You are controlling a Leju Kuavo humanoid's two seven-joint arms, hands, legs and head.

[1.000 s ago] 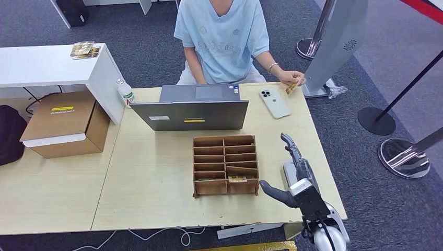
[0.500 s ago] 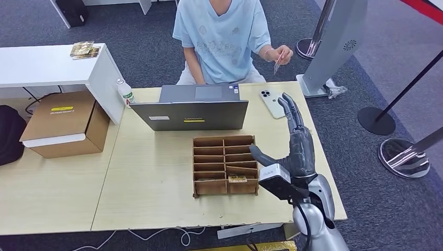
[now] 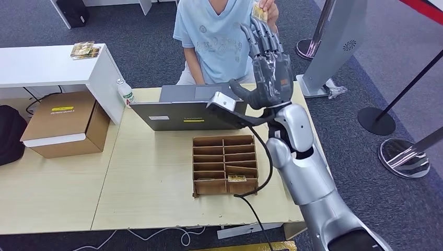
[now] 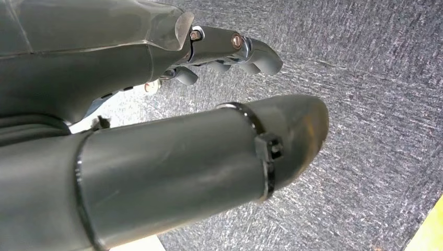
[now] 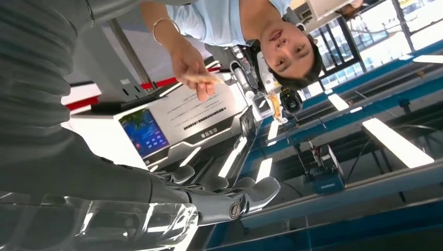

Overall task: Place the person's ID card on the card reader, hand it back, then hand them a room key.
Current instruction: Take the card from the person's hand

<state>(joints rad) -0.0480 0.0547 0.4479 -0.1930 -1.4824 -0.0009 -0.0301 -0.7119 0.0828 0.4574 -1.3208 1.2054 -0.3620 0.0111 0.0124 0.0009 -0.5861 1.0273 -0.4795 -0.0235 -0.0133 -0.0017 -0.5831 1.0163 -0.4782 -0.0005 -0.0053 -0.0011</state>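
The person in a light blue shirt sits behind the table and holds the ID card (image 3: 259,10) up high in one hand. My right hand (image 3: 267,65) is raised above the laptop (image 3: 190,114) with its palm open and fingers spread, fingertips just under the card, holding nothing. In the right wrist view the person's hand (image 5: 189,67) pinches the thin card (image 5: 207,79) beyond my fingers (image 5: 230,201). A wooden compartment box (image 3: 225,163) on the table has a room key card (image 3: 237,179) in a front slot. My left hand (image 4: 209,151) hangs over grey carpet, holding nothing.
A white shelf (image 3: 52,65), a cardboard box (image 3: 65,123) and a bottle (image 3: 125,92) stand at the left. A grey kiosk (image 3: 339,42) and stanchion bases (image 3: 376,121) are at the right. My right arm crosses the table's (image 3: 151,183) right part.
My right hand has risen from the table's front right corner up to chest height before the person. The person has lifted the card from the table edge to above my fingertips.
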